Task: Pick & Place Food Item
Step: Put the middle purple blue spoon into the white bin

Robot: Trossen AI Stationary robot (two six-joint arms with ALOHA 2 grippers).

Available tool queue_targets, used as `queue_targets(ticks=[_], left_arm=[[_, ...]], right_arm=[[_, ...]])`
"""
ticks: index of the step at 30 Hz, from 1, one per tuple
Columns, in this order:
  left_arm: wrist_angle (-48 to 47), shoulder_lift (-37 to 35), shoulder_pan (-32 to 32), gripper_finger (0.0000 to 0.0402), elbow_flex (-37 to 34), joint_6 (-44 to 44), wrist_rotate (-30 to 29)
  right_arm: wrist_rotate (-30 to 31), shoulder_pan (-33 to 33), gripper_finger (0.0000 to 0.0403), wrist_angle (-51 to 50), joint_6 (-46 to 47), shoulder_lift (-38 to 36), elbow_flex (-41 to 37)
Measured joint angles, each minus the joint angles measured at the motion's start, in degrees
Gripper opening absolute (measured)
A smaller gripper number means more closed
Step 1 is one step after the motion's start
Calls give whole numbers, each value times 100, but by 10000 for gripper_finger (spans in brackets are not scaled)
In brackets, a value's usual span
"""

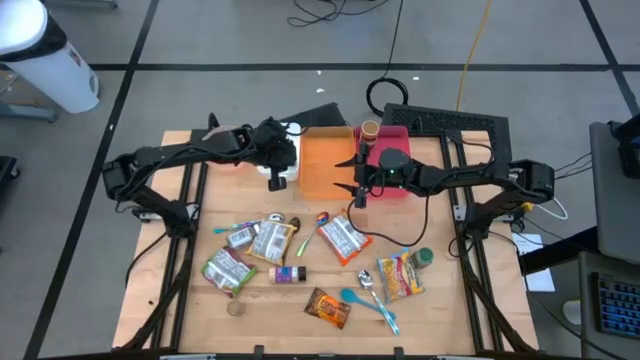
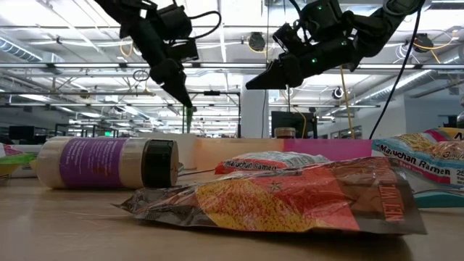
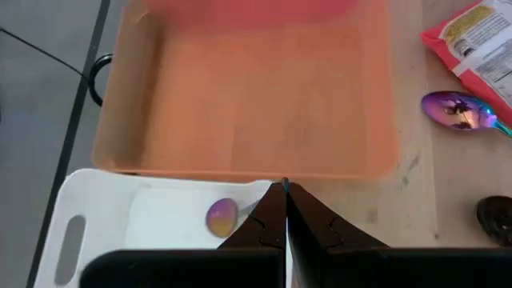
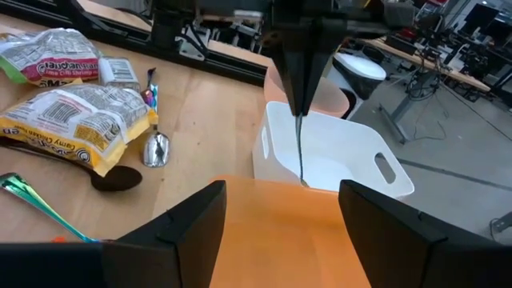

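Observation:
My left gripper (image 1: 274, 158) is shut on an iridescent spoon (image 3: 222, 216) above a white bin (image 3: 72, 240) at the table's far side. An empty orange bin (image 1: 322, 165) stands to the right of the white bin, and a pink bin (image 1: 398, 140) to the right of that. My right gripper (image 4: 280, 232) is open and empty over the orange bin (image 4: 272, 200). Food packets lie on the table nearer the front: ramen packets (image 1: 342, 238) (image 1: 400, 275), a snack packet (image 1: 328, 307) and others (image 1: 268, 240). My left gripper pinches the spoon's thin handle (image 4: 299, 128) at its upper end between its two shut fingers, which point down from above. The spoon hangs upright below the fingers, bowl end down inside the white bin (image 4: 360, 160). Whether the bowl touches the bin floor I cannot tell.
A spice bottle (image 1: 290, 273), a silver spoon (image 1: 366, 282), a teal spoon (image 1: 352, 296) and a small dark jar (image 1: 424, 257) lie among the packets. A brown cup (image 1: 370, 129) stands in the pink bin. Black frame rails run along the table's left and right sides.

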Motion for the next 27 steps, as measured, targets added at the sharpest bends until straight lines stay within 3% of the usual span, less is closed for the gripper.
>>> queue_targets(ticks=[27], left_arm=[[332,201,155,9,0,79,153]], right_arm=[[1,0,232,-52,83,0,0]])
